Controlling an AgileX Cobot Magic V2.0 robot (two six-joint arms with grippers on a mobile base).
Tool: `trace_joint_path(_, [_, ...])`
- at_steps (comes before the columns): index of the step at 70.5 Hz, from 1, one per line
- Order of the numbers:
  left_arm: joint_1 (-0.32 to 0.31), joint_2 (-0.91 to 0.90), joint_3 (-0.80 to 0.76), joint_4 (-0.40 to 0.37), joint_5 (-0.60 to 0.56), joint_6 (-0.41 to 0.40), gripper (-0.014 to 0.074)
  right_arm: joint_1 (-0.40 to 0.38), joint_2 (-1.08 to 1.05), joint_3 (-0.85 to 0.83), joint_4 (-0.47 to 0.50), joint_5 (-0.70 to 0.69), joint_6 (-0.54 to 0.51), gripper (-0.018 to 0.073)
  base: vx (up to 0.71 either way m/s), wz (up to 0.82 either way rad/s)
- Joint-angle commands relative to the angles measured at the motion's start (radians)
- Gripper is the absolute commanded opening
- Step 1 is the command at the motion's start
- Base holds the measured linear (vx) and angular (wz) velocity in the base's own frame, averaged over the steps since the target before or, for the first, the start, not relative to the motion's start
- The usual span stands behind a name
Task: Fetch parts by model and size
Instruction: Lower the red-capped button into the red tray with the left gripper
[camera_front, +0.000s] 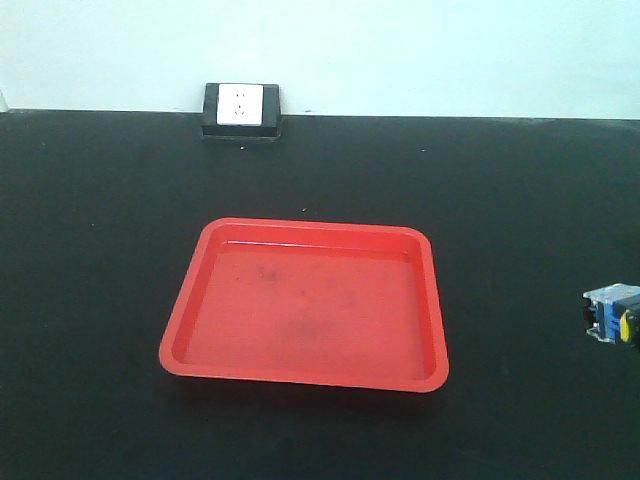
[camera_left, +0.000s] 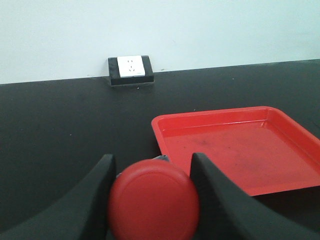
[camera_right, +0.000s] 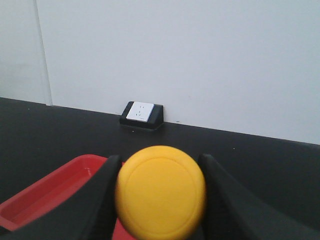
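So the red tray (camera_front: 310, 310) sits in the middle of the front view. It's a shallow, glossy plastic rectangle with rounded corners and a raised lip. All I can see on its floor are a few dark smudges and some shine along the far wall.

My left gripper (camera_left: 152, 161) is clamped on the red-cap switch (camera_left: 154, 200), with one black finger on each side of it. That fills the bottom centre of my left wrist view, and the cap is a smooth round disc facing the camera. The tray is off to the right of the frame there, and its near corner is just past the right finger.

My right gripper (camera_right: 160, 161) is closed the same way on the yellow-cap switch (camera_right: 160, 192), low in the centre of the right wrist view, with a corner of the tray at lower left. In the front view this switch pokes in at the right edge, well right of the tray, showing its blue-grey base and a sliver of yellow.

The table (camera_front: 100, 250) is flat matte black. Behind it is a plain pale wall (camera_front: 430, 50), and where they meet there's a black socket box (camera_front: 240, 108) with a white face, in the upper left.
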Motion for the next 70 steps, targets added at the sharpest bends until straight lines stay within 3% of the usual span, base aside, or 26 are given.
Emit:
trace_joint_path(1, [0.000, 0.017, -0.026, -0.001, -0.085, -0.001, -0.0008, -0.004, 0.019, -0.031, -0.002, -0.084, -0.008, -0.0010, 0.06, 0.04])
trace_joint_path(70, [0.001, 0.020, -0.026, -0.008, -0.081, -0.001, -0.0008, -0.003, 0.049, -0.031, -0.002, -0.081, -0.008, -0.0010, 0.00, 0.00])
